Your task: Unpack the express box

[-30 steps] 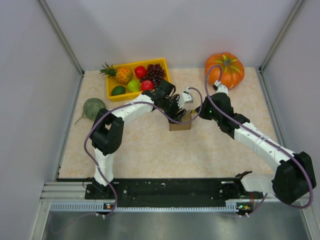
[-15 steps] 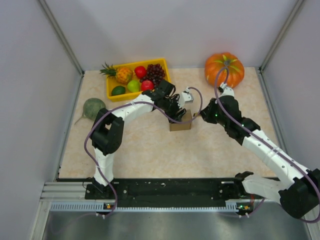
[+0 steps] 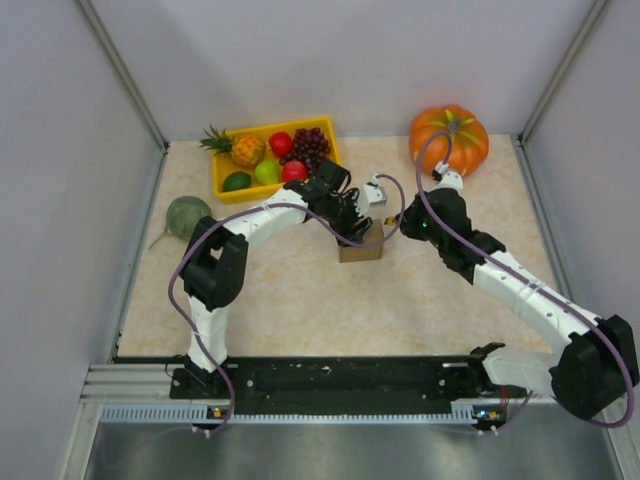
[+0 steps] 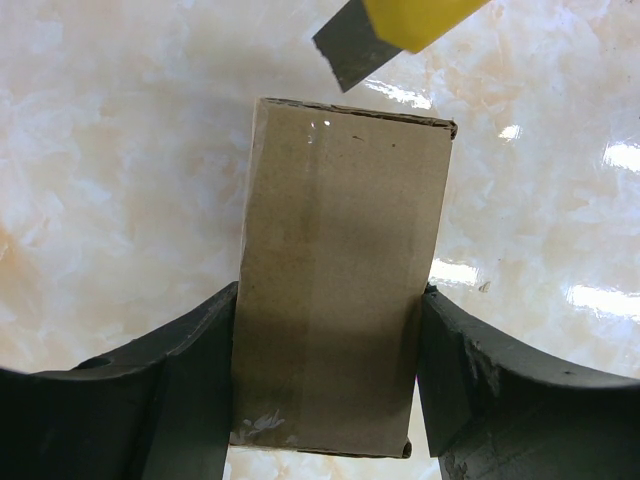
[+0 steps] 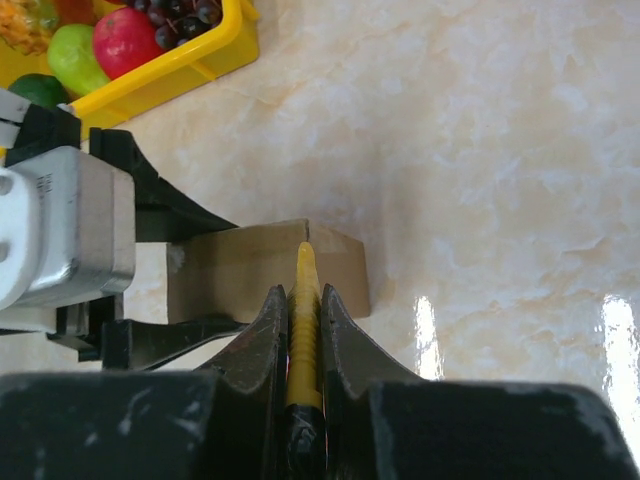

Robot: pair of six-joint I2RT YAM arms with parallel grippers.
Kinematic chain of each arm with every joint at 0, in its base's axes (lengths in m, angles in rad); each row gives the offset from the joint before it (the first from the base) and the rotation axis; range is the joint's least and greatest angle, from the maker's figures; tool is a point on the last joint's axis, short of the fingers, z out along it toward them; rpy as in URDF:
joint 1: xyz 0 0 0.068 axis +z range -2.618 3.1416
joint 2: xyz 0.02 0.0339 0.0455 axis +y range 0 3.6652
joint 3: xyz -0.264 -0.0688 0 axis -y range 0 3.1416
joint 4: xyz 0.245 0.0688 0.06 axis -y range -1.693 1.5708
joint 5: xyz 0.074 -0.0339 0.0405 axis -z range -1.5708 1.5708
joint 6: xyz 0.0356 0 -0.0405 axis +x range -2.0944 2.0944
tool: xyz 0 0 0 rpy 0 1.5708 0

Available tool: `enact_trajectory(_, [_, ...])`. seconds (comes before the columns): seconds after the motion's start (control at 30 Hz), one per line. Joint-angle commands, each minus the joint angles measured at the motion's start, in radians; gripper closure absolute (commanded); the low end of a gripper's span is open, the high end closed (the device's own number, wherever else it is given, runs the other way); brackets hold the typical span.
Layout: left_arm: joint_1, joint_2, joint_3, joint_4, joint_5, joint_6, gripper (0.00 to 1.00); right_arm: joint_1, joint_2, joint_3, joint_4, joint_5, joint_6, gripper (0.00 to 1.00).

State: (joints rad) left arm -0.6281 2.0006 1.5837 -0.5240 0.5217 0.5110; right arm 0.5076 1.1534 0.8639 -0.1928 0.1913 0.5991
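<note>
The left gripper pinches the express box by its long sides. The right gripper, closed on a yellow box cutter, holds the blade just off the box's far end.

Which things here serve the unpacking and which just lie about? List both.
In the job: express box, between the jaws of the left gripper; yellow cutter, clamped in the right gripper.
Lying about: yellow fruit tray, pumpkin, green melon.

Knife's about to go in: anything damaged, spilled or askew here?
Nothing stands out. The express box is held tilted above the table, closed, with no visible tear, gripped squarely by the left gripper. The right gripper holds the yellow knife, its blade at the box's far edge. The fruit sits inside the yellow tray.
</note>
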Motion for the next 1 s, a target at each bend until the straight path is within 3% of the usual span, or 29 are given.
enact_trajectory(0.0, [0.013, 0.033, -0.033, -0.031, -0.049, 0.021, 0.64, 0.006, 0.040, 0.027, 0.082, 0.030, 0.008, 1.00])
enact_trajectory(0.97, [0.013, 0.041, -0.034, -0.039, -0.049, 0.024, 0.65, 0.006, 0.138, 0.024, 0.136, 0.030, -0.015, 1.00])
